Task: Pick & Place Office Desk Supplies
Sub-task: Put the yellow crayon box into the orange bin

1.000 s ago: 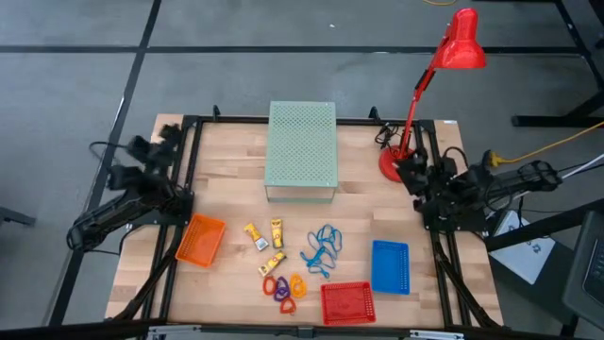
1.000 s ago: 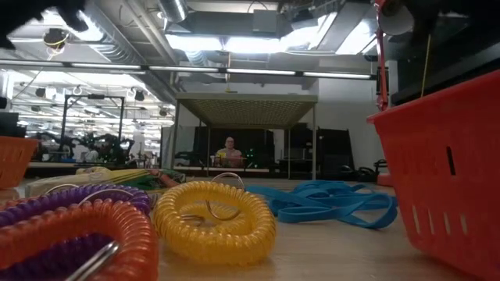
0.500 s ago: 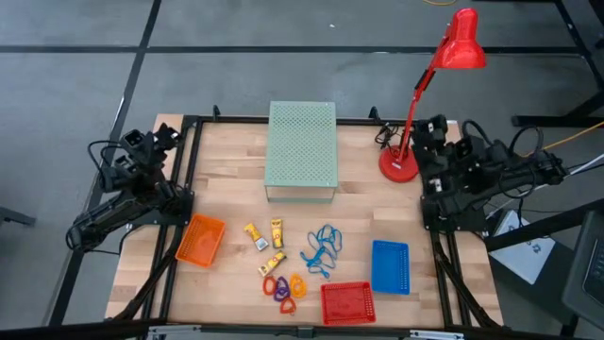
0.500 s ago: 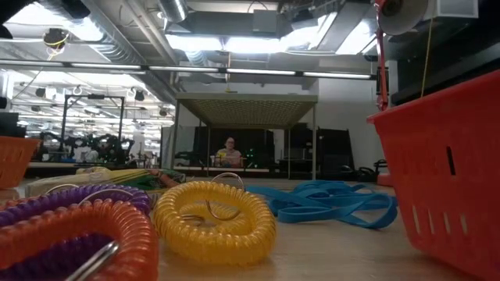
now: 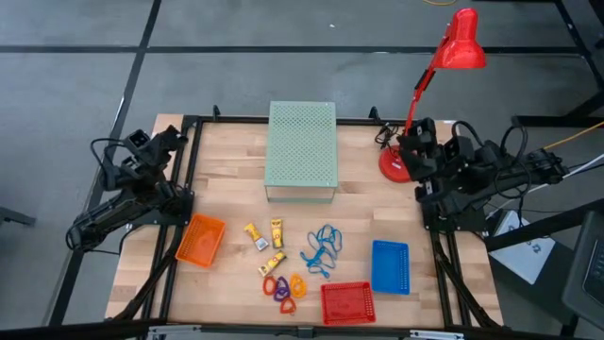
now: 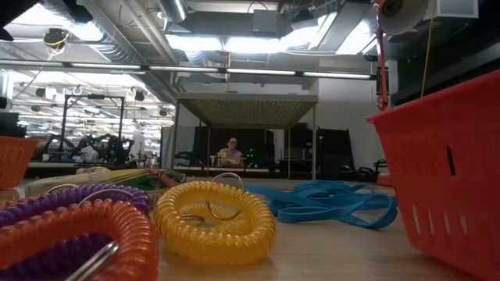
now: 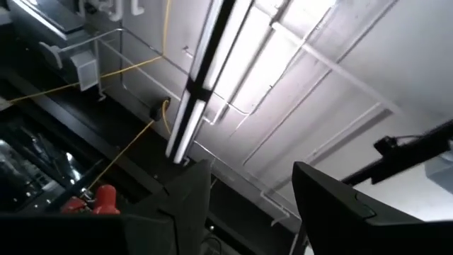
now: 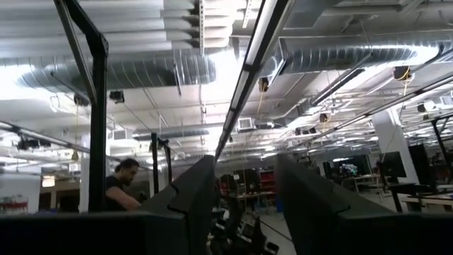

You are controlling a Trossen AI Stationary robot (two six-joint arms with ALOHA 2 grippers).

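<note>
Three yellow stubby pieces [image 5: 265, 242] lie on the wooden table's near middle. Right of them lies a tangle of blue loops [image 5: 323, 248] [image 6: 328, 201]. Coiled ring clips [image 5: 284, 288] lie flat nearer the front edge; the low view shows them yellow [image 6: 215, 220], orange [image 6: 70, 242] and purple [image 6: 74, 198]. My left gripper [image 5: 143, 144] [image 7: 251, 205] stands at the table's left edge, tipped upward, open with nothing between its fingers. My right gripper [image 5: 419, 134] [image 8: 246, 198] is raised at the right edge beside the lamp's stem, also tipped upward and open, holding nothing.
A pale green perforated box [image 5: 302, 151] stands at the far middle. A red desk lamp [image 5: 427, 83] has its base [image 5: 396, 168] at the far right. An orange basket [image 5: 200, 240], a red basket [image 5: 347, 302] and a blue basket [image 5: 390, 266] sit around the supplies.
My right gripper has risen from its folded place at the table's right edge and swung toward the far edge and the lamp, most of it in the first half second. My left gripper has rolled about its own axis in place.
</note>
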